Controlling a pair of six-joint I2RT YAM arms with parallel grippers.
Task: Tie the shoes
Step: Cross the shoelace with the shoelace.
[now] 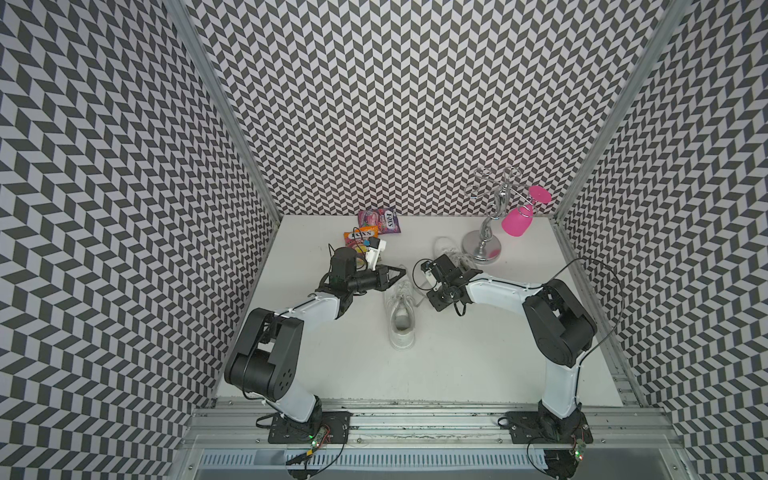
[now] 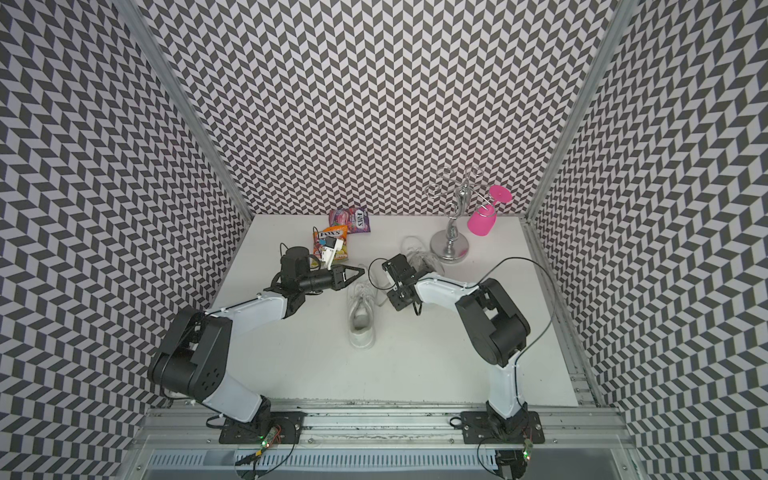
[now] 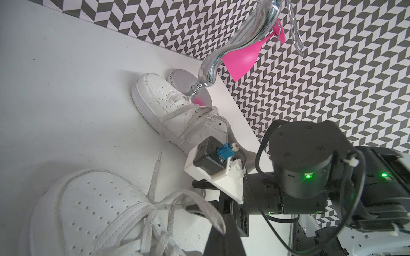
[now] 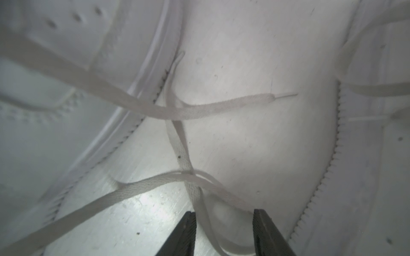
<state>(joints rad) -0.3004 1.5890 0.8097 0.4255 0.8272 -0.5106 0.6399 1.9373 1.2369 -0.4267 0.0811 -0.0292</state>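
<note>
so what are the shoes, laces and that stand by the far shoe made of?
Shoes: smooth white leather or faux leather, matte, perforated toe, stitched seams; which one, unclear. Laces: flat woven fabric with a visible weave. Stand: looks like chromed metal, with mirror reflections.

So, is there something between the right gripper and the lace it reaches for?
Nothing visible. In the right wrist view the right gripper stands open, with a loop of the lace already between its fingers.
</note>
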